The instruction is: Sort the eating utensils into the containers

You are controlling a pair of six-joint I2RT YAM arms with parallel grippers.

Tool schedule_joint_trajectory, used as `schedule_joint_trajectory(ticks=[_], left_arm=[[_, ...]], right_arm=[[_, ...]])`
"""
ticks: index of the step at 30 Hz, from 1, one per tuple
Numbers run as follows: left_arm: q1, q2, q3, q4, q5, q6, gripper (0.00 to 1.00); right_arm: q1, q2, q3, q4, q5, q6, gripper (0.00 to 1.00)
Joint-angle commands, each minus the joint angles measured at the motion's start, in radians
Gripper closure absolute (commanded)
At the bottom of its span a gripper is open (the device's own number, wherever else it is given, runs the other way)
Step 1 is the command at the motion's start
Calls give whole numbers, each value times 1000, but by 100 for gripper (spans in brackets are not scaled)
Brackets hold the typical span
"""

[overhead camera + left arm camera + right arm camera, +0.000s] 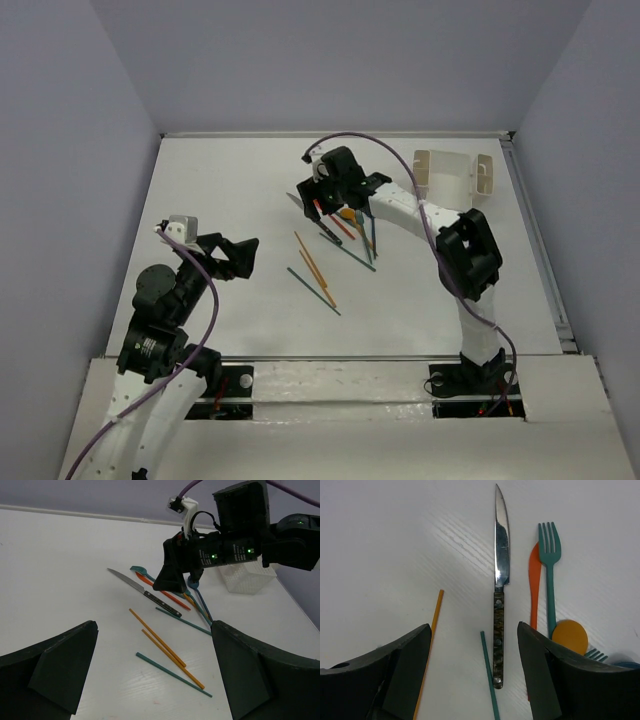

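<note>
Utensils (345, 228) lie loose on the table (220, 180) at centre frame of the overhead view. We see none in the caddy (455, 175) at upper right, so we judge the sorting not yet begun, with every piece left to move. Our right gripper (472, 630) hangs wide open and empty over the knife (501, 555), whose handle sits between the fingers. Our left gripper (154, 626), lower left of the pile, is spread wide too, holding nothing, facing the chopsticks (157, 638).
</note>
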Motion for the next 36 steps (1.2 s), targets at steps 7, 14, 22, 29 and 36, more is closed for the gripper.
schedule_joint_trajectory(ticks=[7,14,22,29,36], left_arm=[[8,-6,9,47,25,-8,1],[8,-7,9,47,23,-6,1],[8,-2,7,50,29,-6,1],[8,-2,9,50,28,-6,1],[8,-15,9,49,23,-6,1]], right_arm=[[21,132,162,-125,83,-38,30],[21,215,219,-174,86,-35,48],[21,304,278,-214,103,-44,53],[21,359,326,-240,116,-58,59],[21,402,367,-277,118,-68,76]])
